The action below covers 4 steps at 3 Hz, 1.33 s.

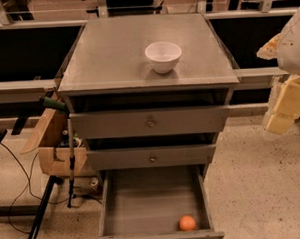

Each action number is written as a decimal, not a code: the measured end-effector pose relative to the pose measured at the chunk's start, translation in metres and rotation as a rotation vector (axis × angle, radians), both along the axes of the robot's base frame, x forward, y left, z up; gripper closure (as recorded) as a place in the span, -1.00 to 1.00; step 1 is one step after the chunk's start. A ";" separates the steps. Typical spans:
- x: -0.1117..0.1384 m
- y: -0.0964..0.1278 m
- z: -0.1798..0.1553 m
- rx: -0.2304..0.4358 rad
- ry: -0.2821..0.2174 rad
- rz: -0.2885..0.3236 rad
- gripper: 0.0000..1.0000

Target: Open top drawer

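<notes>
Just under counter (112, 58) surface, mid-frame: top drawer (110, 124), wide grey front, brass knob (150, 123) at centre, dark gap above. Below it, narrower second drawer (122, 158) with similar knob. Lowest drawer (143, 201) pulled well out, orange ball (187, 223) near its front right corner. White bowl (163, 56) upright on counter. Claw (284, 110) at right edge, well apart from top drawer; released.

The grey cabinet top (112, 58) carries one white bowl (163, 56), just off centre toward four o'clock. The gripper (285, 109) hangs beyond its three o'clock edge.
</notes>
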<state>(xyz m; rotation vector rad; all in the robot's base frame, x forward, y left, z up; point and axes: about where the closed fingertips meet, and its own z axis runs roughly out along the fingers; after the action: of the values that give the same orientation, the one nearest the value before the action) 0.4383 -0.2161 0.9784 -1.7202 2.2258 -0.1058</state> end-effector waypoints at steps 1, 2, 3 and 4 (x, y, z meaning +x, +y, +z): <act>0.000 0.000 0.000 0.000 0.000 0.000 -1.00; 0.013 0.013 -0.018 0.038 -0.006 0.059 -1.00; 0.030 0.034 -0.056 0.076 0.013 0.144 -1.00; 0.051 0.061 -0.108 0.123 0.038 0.288 -1.00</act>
<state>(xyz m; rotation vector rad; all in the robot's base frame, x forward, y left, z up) 0.4897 -0.1548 0.8704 -1.9643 1.9391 0.1283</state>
